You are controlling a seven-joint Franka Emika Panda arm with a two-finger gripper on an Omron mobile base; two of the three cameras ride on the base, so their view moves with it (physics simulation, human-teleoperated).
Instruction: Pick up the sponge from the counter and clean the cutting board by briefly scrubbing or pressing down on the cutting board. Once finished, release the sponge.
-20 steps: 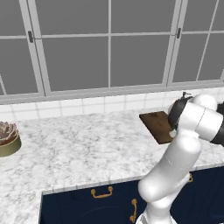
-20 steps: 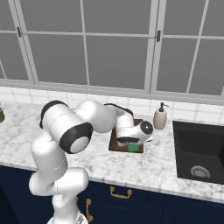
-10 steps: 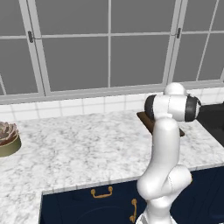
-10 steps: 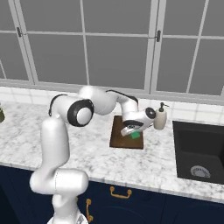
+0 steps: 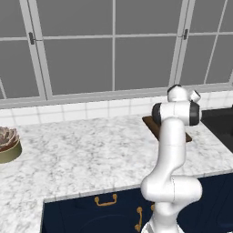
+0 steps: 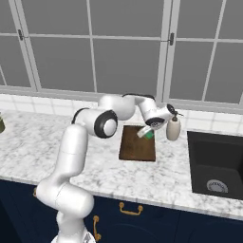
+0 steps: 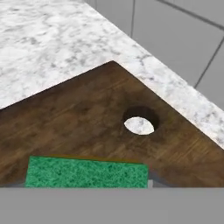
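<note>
**Sponge held over the far right corner of the board**

The arm reaches out across the counter (image 6: 42,137), and the gripper (image 6: 148,133) is closed on the sponge (image 6: 149,134), green face showing, right at the far right corner of the cutting board (image 6: 136,146). From the right base view the sponge sits above the board's far edge, with a soap bottle (image 6: 173,128) just beside it on the right and the black sink (image 6: 216,166) further right again.

Through the hand view the sponge (image 7: 86,172) lies low in the picture, its long axis running across between the fingers, and beyond it is the board (image 7: 78,118) with its hanging hole (image 7: 140,124), white marble showing through. So the hand looks toward the holed corner, and most of the brown wood stretches away to the near side and to the left.

Whether the sponge is pressing the wood or hanging just above it, I cannot tell from here. That is what the next move turns on: the board is directly under the sponge, so a press goes straight down, and a scrub wants to pull toward the near edge, because the far way runs off onto the counter (image 7: 48,39). From the left base view the arm's own elbow hides most of the board (image 5: 151,125).
</note>
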